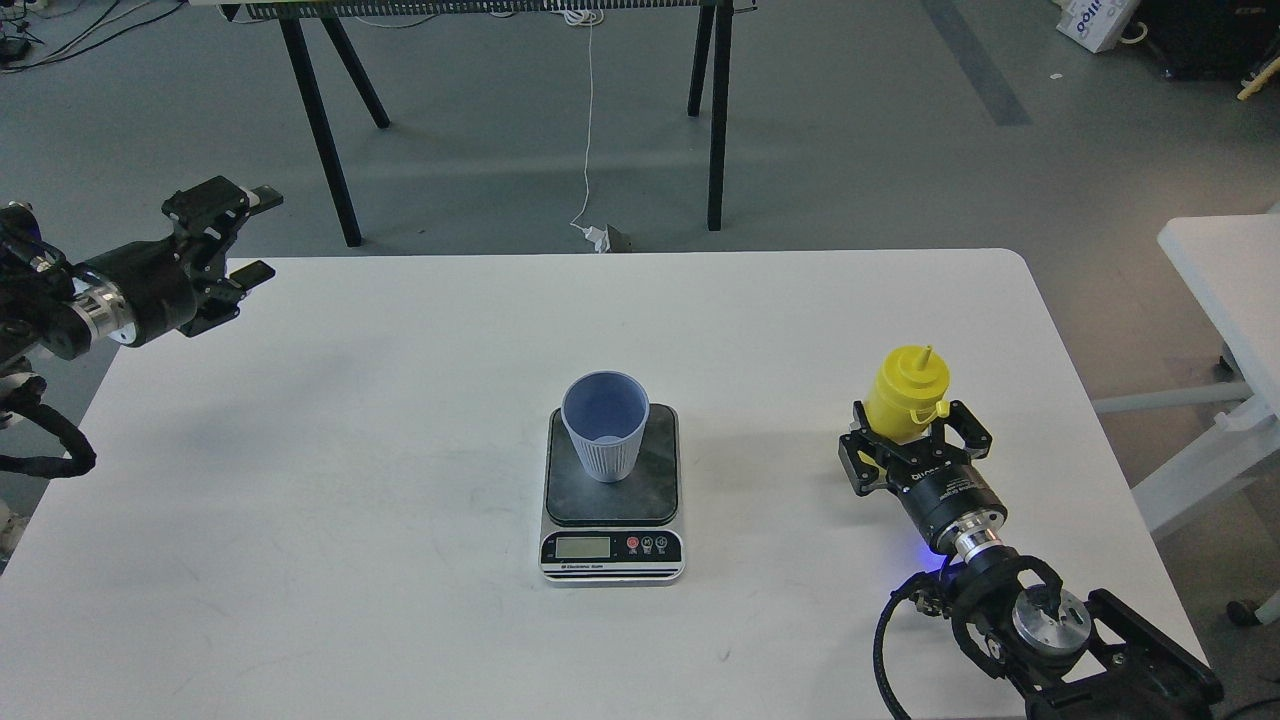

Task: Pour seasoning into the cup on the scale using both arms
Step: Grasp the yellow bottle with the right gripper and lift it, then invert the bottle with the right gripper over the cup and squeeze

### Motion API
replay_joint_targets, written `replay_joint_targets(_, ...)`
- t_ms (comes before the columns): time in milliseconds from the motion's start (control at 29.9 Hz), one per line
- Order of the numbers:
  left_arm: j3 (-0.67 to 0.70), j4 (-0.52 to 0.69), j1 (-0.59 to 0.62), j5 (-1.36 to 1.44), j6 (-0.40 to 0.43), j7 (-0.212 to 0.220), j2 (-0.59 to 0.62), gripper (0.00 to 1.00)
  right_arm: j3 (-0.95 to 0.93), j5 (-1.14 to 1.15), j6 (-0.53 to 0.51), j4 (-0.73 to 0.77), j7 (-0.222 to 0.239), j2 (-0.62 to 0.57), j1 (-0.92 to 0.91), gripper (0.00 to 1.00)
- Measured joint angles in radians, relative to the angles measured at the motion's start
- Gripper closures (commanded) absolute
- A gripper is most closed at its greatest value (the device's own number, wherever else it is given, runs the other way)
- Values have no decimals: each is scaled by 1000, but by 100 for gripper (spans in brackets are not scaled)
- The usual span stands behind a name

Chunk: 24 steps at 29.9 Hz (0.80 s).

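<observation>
The yellow seasoning bottle [905,392] is held upright just above the table's [400,520] right side, its pointed nozzle up, and my right gripper [912,432] is closed around it. My left gripper [255,235] hangs open, far from the cup [605,425] on the scale [612,505].

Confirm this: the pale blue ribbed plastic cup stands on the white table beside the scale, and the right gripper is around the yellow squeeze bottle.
One detail is wrong. The pale blue ribbed plastic cup stands on the dark grey platform of the small silver kitchen scale, not on the table beside it. The head view shows this. The rest holds: the right gripper is around the yellow squeeze bottle.
</observation>
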<state>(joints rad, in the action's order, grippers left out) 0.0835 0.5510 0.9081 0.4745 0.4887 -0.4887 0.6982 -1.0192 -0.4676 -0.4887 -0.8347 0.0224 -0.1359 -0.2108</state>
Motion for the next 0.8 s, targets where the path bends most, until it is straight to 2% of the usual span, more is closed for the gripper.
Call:
replay_joint_targets(100,1,1,0,0,0,0,1,0,-2,22,0,-14,0,-12,-46,89)
replay_joint_targets(268,1,1,0,-1,0,0,7,0,-4,146,4,-18,-1,-88,-248,89)
replay_joint_targets(502,3,1,0,0,0,0,6,0,12,529,128,27,1,-110,-562,89)
replay_joint_targets(635,5,0,8,1,0,0,6,0,91,742,196,31,0,-92,-687,89)
replay_joint_targets(803,5,0,8,1,0,0,6,0,280,919,243,31,-16,-65,-826,89)
